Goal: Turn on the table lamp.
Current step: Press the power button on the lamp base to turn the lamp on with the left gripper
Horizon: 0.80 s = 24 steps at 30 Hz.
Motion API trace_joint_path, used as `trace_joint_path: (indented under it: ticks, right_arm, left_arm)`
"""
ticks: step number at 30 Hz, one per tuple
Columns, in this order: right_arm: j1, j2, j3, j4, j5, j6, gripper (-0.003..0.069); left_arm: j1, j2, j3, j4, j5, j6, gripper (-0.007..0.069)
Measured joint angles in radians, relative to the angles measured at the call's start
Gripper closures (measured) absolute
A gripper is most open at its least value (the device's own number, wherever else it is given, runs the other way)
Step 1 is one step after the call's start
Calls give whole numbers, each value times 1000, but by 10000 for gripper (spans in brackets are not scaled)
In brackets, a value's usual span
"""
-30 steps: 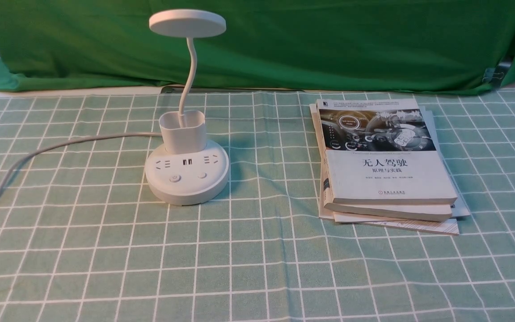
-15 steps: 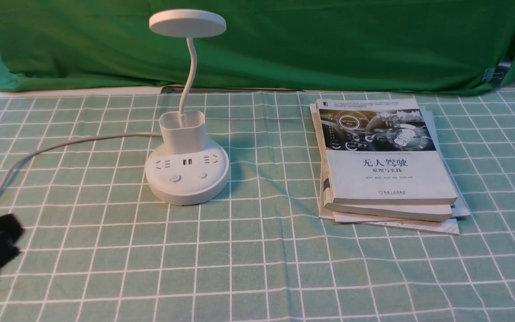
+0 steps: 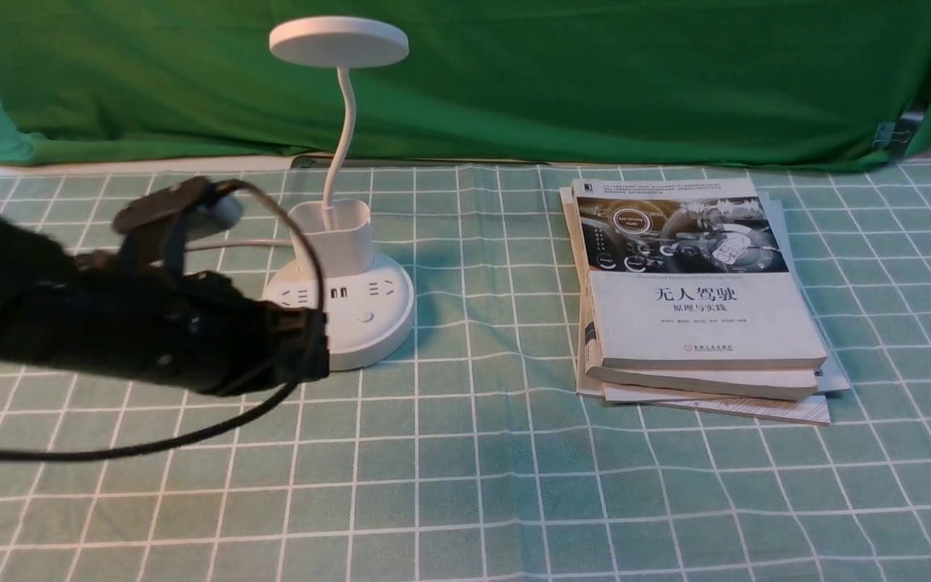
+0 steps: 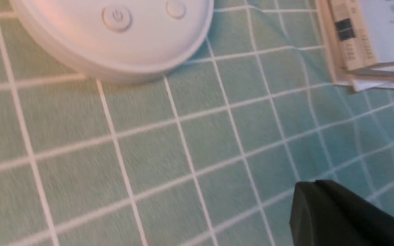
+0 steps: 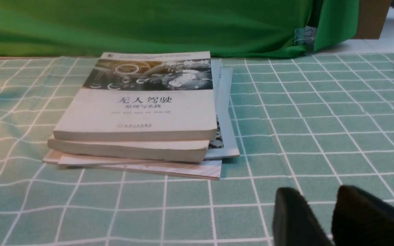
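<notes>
Front view: the left gripper [image 3: 313,346] reaches in from the left side, dark and partly blurred, its black cable looping around past its tips.
Table lamp: upright, just beyond the left gripper's tips and extending to their right; the gripper covers part of the round base [image 3: 377,323] in this view.
Lamp head: white disc [image 3: 339,42] well above the left gripper, on a curved gooseneck [image 3: 347,121] rising from the cup-like holder [image 3: 334,242].
Buttons: the power button [image 4: 116,17] is hidden behind the gripper in the front view, but plain in the left wrist view, apart from the fingertips; the second button [image 3: 365,316] lies just right of the tips.
Lamp cord: grey-white [image 3: 251,242], running behind the left gripper to the lamp.
Left gripper state: closed, its dark tips together, nothing held.
Right gripper [image 5: 316,198]: slightly spread, a gap between its blurred fingers, nothing held.
Books: stacked [image 3: 700,315], well to the left gripper's right; ahead of the right gripper and to its left.
Cloth: green checked [image 3: 449,485], under lamp and books, below both grippers.
Curtain: green [image 3: 595,81], beyond both grippers.
</notes>
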Motion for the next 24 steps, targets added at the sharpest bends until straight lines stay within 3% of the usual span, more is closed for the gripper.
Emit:
trace_joint_path:
  ticks: [3,5,6,7,8,9,14,24]
  right_arm:
    - [0,0,0,0,0,0,418]
    - [0,0,0,0,0,0,418]
    - [0,0,0,0,0,0,418]
    - [0,0,0,0,0,0,418]
    - [0,0,0,0,0,0,418]
    - [0,0,0,0,0,0,418]
    - [0,0,0,0,0,0,418]
    - [0,0,0,0,0,0,418]
  left_arm:
    - [-68,85,-78,217,-60,-170,623]
    - [-123,184,-175,476,-101,-408,623]
    - [-128,190,-182,513,-104,-423,623]
    - [-145,243,-233,641,-112,-529,623]
    - [-145,249,-239,641,-112,-543,623]
    - [-153,296,-288,738,-112,-628,623]
    - [-154,387,-370,829,-108,-713,623]
    - [-154,437,-394,860,-114,-721,623]
